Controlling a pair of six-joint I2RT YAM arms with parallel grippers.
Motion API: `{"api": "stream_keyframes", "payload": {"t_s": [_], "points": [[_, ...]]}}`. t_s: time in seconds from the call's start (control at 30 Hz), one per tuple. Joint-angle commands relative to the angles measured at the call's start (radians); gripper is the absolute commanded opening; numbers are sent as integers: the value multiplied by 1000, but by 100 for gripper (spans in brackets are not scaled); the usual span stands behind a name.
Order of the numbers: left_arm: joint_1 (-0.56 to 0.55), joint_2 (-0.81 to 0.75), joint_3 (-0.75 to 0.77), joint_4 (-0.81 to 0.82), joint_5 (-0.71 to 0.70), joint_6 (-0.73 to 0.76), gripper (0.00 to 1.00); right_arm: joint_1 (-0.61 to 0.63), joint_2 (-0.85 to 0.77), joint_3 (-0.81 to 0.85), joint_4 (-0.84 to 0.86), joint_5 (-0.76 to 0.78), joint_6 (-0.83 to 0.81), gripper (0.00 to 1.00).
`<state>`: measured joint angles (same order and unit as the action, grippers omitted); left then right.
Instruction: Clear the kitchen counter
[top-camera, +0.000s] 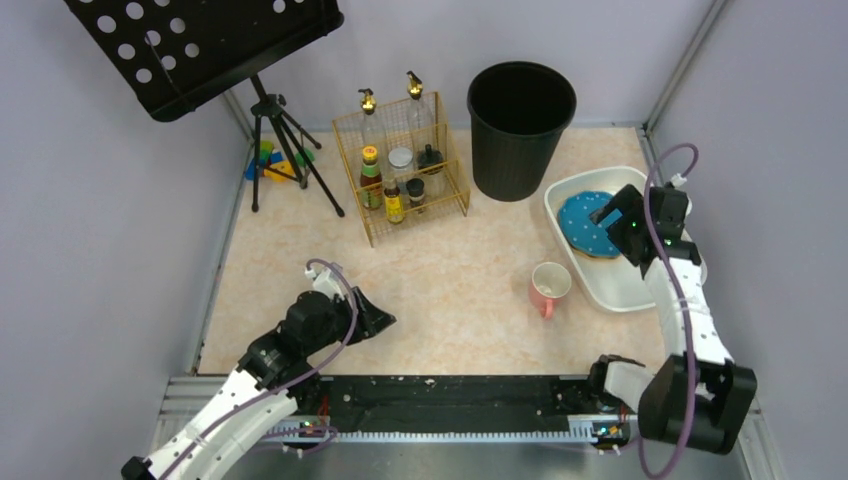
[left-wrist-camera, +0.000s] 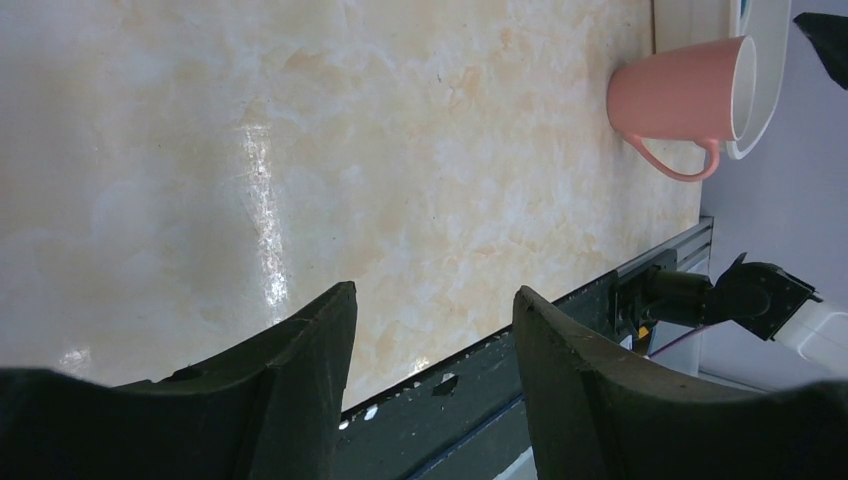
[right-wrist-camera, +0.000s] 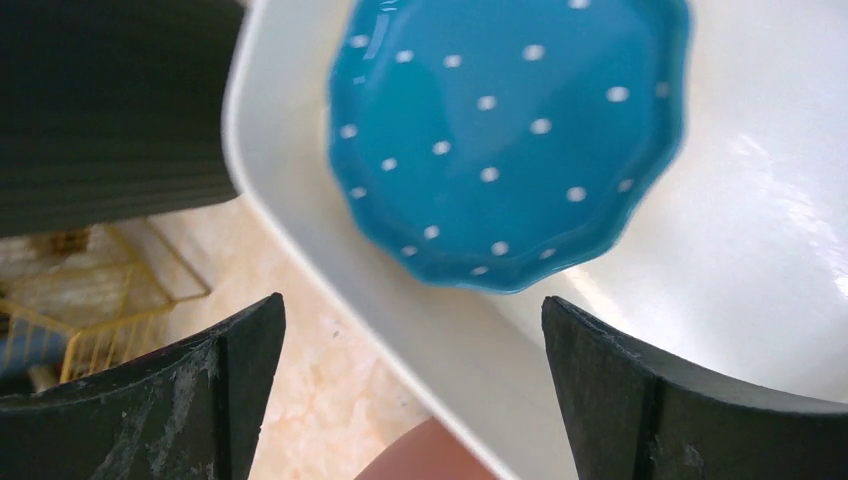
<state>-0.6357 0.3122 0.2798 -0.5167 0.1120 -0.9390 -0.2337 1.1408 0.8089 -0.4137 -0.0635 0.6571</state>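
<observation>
- Worktop: beige-peach, marbled, fills the floor of the grey-walled cell and carries every item below.
- Left gripper: low over the near-left part of the worktop, fingers spread, nothing between them.
- Right gripper: above the white tub, fingers spread wide, empty; the blue plate lies directly beneath.
- White tub: rectangular, rounded corners, on the right side of the worktop.
- Blue plate: white-dotted, scalloped rim, lying inside the tub at its far-left end.
- Pink mug: upright, white inside, just beside the tub's near-left corner, handle toward the near edge.
- Black bin: round, open-topped, at the far edge, near the tub's far end.
- Gold wire rack: left of the bin, holding several bottles and jars.
- Black perforated music stand: far-left corner, on a tripod.
- Coloured blocks: small cluster at the tripod's foot.
</observation>
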Motion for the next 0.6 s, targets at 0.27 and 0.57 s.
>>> {"api": "stream_keyframes", "payload": {"t_s": [0.27, 0.57], "points": [[-1, 74, 44, 102, -8, 27, 79, 195, -261, 7, -138, -123, -131, 83], [-1, 148, 68, 146, -12, 40, 88, 228, -387, -55, -274, -104, -146, 70]]}}
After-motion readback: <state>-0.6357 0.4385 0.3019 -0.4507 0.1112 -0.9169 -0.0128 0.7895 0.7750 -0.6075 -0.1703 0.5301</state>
